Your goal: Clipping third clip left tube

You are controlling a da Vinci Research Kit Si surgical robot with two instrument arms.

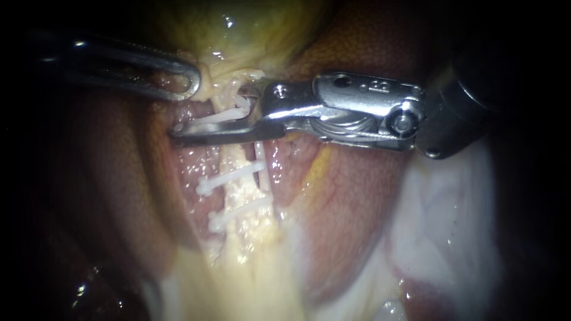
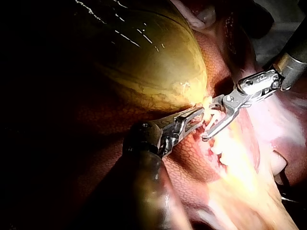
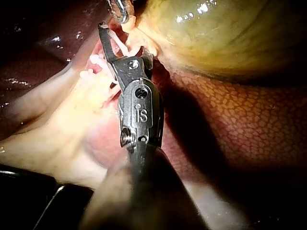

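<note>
Nearest lies the soft, wet, pale yellow tube (image 1: 244,193), running up toward the gallbladder and already crossed by two white clips (image 1: 232,177). Just beyond them, the silver right instrument (image 1: 209,116) reaches across the tube. Its hand is partly open and carries a white plastic clip (image 1: 239,105) between its jaws, and the long lower jaw runs past the tube's far side.

The tube looks limp, slick and easily torn. I judge it should be taken squarely across its bare stretch above the two white clips, with no pull on it.

Further off, the dark left instrument (image 1: 189,80) has its looped hand closed on pale fatty tissue (image 1: 217,80). That tissue sits at the neck of the glossy yellow-green gallbladder (image 1: 238,30).
</note>
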